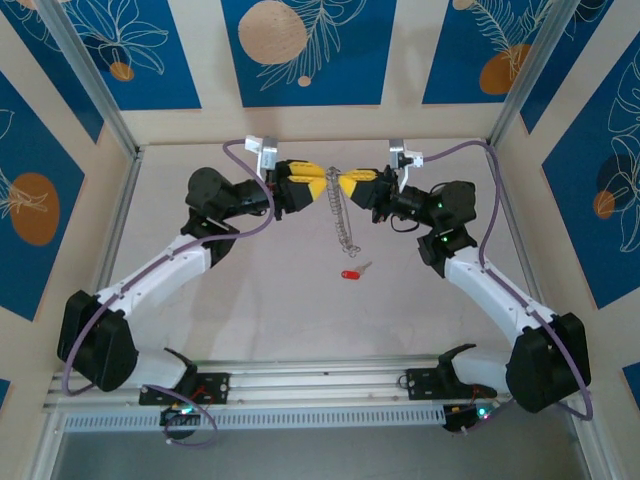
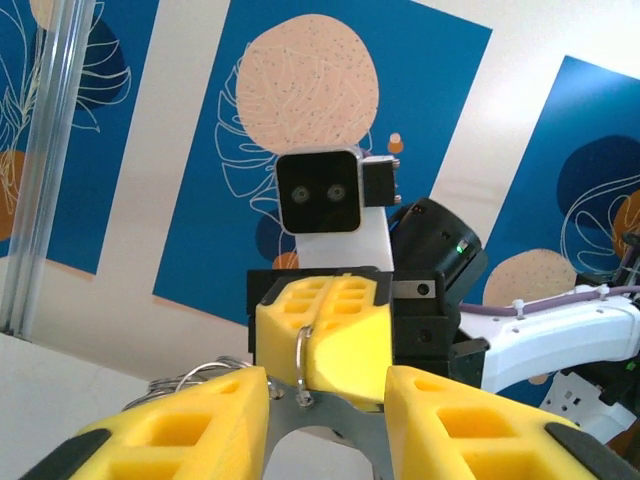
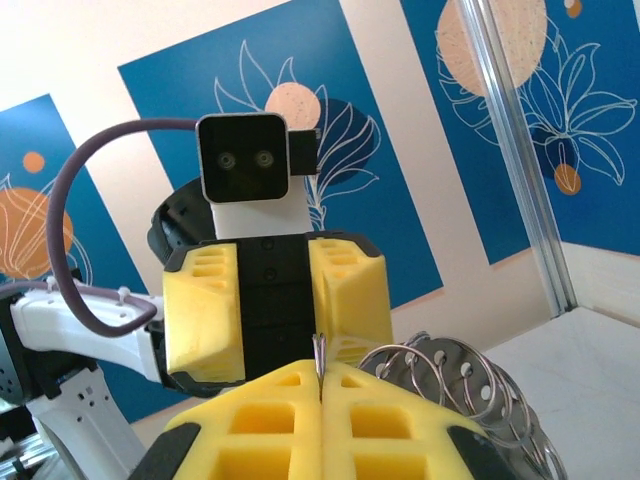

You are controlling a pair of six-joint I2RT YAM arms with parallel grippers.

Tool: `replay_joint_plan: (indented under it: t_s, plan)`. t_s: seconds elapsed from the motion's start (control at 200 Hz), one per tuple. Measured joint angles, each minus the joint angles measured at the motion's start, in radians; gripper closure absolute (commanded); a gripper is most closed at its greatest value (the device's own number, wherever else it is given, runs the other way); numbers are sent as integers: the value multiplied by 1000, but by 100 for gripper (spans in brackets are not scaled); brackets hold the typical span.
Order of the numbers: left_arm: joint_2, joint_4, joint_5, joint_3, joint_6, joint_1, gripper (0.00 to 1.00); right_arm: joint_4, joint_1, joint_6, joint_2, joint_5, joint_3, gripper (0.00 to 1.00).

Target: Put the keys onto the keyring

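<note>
The red key [image 1: 350,274] with its pale stem lies on the table, below and apart from both grippers. My right gripper [image 3: 321,385] is shut on the thin edge of a metal keyring [image 3: 320,352], raised above the table. In the left wrist view that keyring [image 2: 299,355] sticks out of the right gripper [image 2: 322,335] and passes through a hole in a flat grey metal piece [image 2: 335,432]. My left gripper [image 2: 327,420] is open, with one finger on each side of that piece. In the top view the two grippers [image 1: 325,186] [image 1: 346,184] meet tip to tip.
A chain of linked metal rings and tags [image 1: 346,225] hangs from the meeting point above the table. A bundle of these rings [image 3: 465,385] shows beside the right fingers. Aluminium posts [image 1: 90,75] and walls enclose the table [image 1: 260,290].
</note>
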Motion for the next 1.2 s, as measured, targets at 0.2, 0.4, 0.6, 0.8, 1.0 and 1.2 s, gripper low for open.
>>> replay_joint_plan:
  t_s: [0.2, 0.4, 0.6, 0.8, 1.0, 1.2]
  plan:
    - [16, 89, 3, -13, -87, 0, 68, 35, 0, 48, 3, 23, -29, 100]
    - [44, 148, 12, -13, -143, 0, 62, 56, 0, 71, 3, 28, -35, 100]
    - [67, 150, 9, -13, -156, 0, 68, 60, 1, 75, 3, 30, -35, 100]
    - [87, 154, 10, -13, -161, 0, 72, 60, 2, 75, 3, 30, -35, 100]
    - [91, 158, 10, -13, -162, -5, 72, 60, 6, 75, 3, 30, -35, 100]
    - [99, 173, 14, -11, -164, -11, 72, 60, 14, 74, 4, 30, -35, 100]
